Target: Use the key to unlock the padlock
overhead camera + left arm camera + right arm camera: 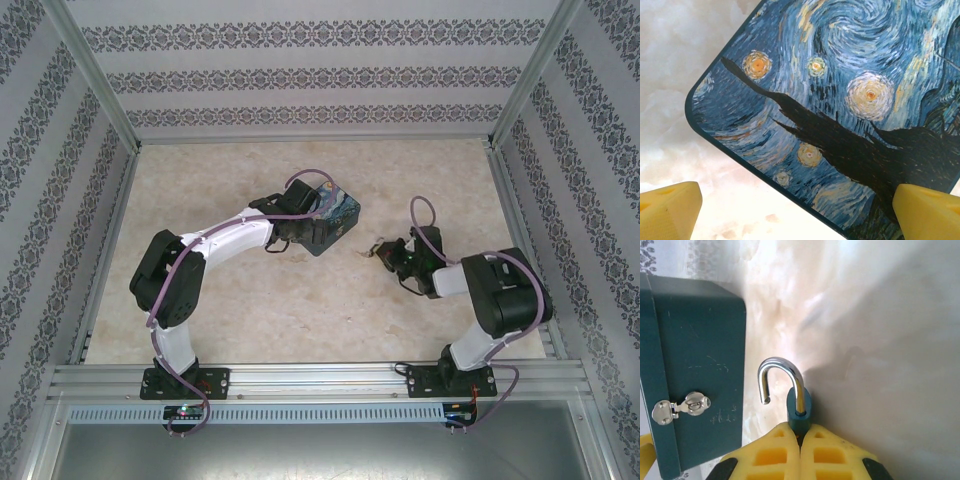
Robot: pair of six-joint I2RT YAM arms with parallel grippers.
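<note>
My right gripper (800,432) is shut on the teal body of the padlock (800,410). Its silver shackle (782,372) stands swung open, the free end out of the body. From above, the padlock (376,248) is held just over the table, right of the box. The swirl-painted blue-and-yellow box (840,100) lies under my left gripper (797,215), which is open. One yellow finger (667,212) is over the table and the other (927,212) over the lid. The key is out of view.
The box's dark teal side carries a small silver latch (682,407) facing the padlock. The box (335,220) sits mid-table on the marble top (300,310). Patterned walls and metal rails (300,380) close in the workspace.
</note>
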